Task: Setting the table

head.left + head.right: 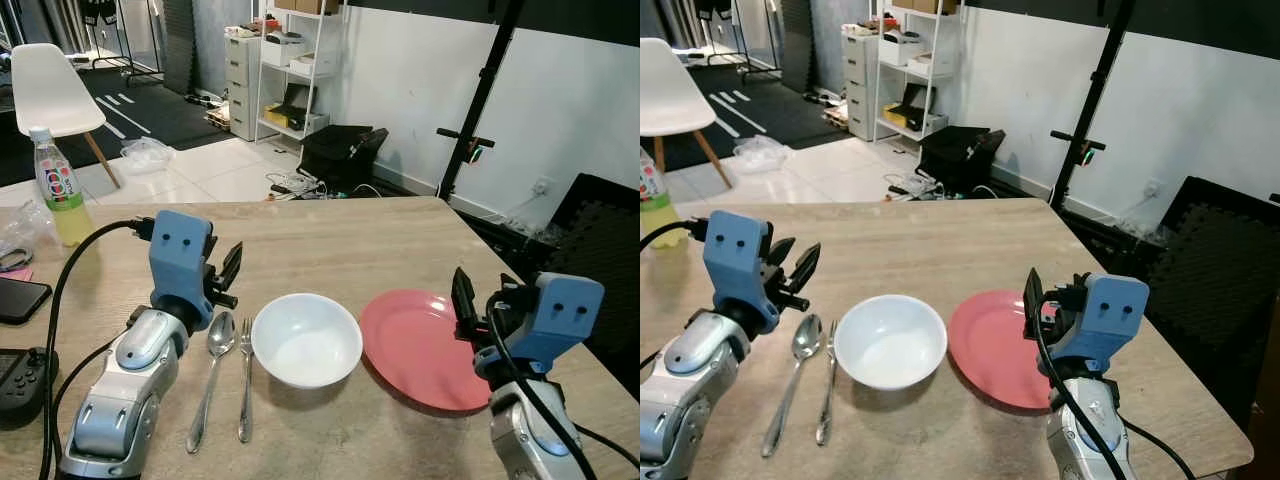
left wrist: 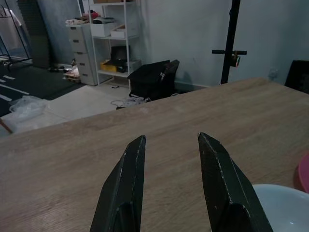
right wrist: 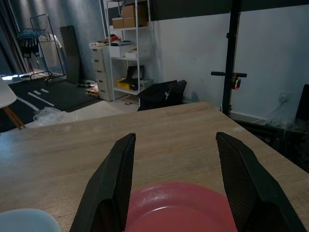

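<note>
A white bowl (image 1: 306,338) sits on the wooden table (image 1: 330,240) near its front. Just left of the bowl lie a fork (image 1: 246,375) and a spoon (image 1: 213,370), side by side. A red plate (image 1: 420,345) lies right of the bowl, nearly touching it. My left gripper (image 1: 232,270) hovers open above the spoon's bowl end, nothing between its fingers (image 2: 126,186). My right gripper (image 1: 465,297) stands open over the plate's right edge, with the red plate (image 3: 178,208) showing below its fingers (image 3: 116,183).
At the table's left edge are a drink bottle (image 1: 56,188), a black phone (image 1: 20,298) and a black controller (image 1: 20,380). A white chair (image 1: 50,90), a shelving unit (image 1: 285,70) and a black bag (image 1: 340,155) stand beyond the table. The table's far half is bare wood.
</note>
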